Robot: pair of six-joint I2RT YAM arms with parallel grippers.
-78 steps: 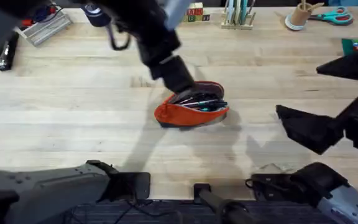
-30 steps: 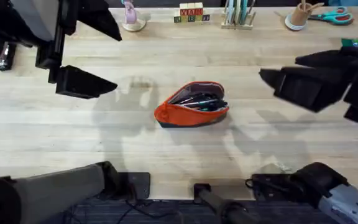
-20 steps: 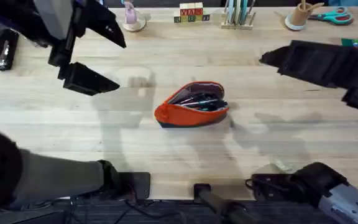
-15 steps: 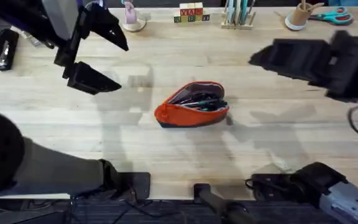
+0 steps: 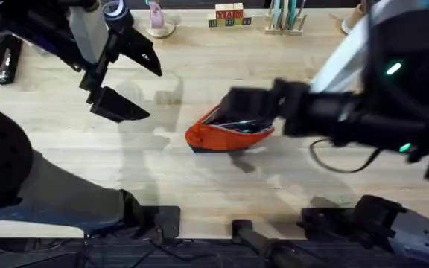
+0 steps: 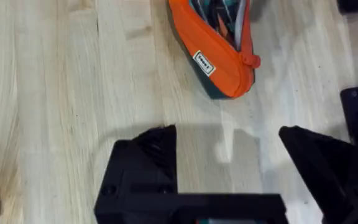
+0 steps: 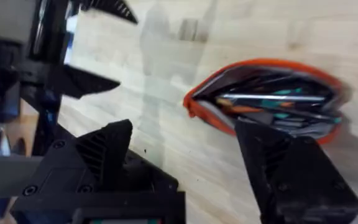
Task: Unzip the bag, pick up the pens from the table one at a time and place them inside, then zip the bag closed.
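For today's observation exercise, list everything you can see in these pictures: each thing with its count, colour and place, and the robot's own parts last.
bag: one, orange with dark base, open, mid-table.
pens: several slim items inside the bag; exact count unclear.
table: one, light wood planks.
letter blocks: two stacked rows, coloured, far edge.
wooden rack: one, holding pale sticks, far edge.
black object: one, far left.
left gripper: black fingers open, above the table left of the bag.
right gripper: black fingers open, over the bag.
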